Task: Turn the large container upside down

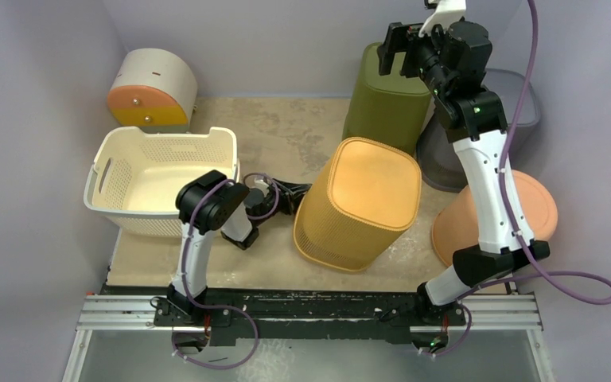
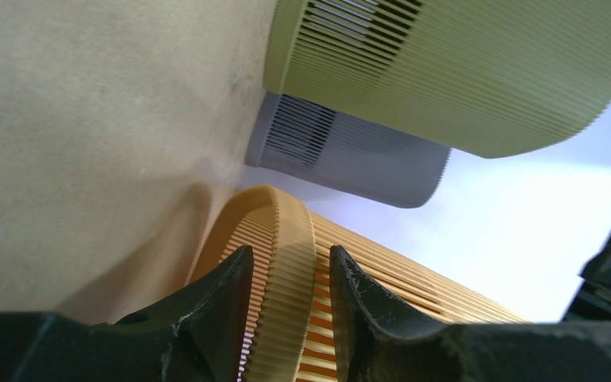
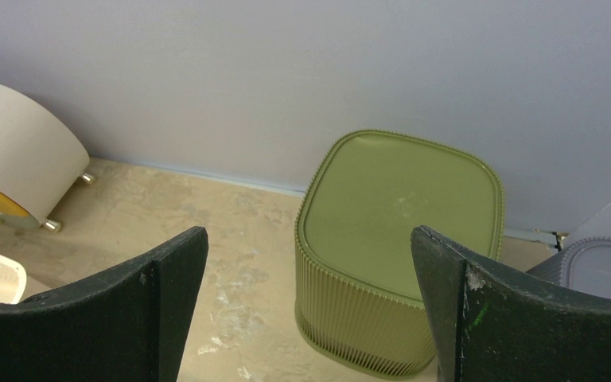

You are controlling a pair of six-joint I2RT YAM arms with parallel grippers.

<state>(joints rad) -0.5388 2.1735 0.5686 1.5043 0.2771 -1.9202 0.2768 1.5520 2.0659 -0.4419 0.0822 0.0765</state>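
The large orange ribbed container (image 1: 362, 199) is at the table's middle, tilted, with its flat base facing up and its open rim low on the left. My left gripper (image 1: 286, 195) is low beside it. In the left wrist view its jaws straddle the container's rim band (image 2: 290, 270) and are part open. My right gripper (image 1: 404, 54) is raised high at the back, above the green bin. It is wide open and empty in the right wrist view (image 3: 309, 239).
A cream slotted basket (image 1: 163, 171) stands at the left, with a white and orange drum (image 1: 151, 87) behind it. An upside-down green bin (image 1: 386, 99) (image 3: 398, 239), a grey bin (image 1: 445, 163) and a salmon tub (image 1: 525, 215) crowd the right side.
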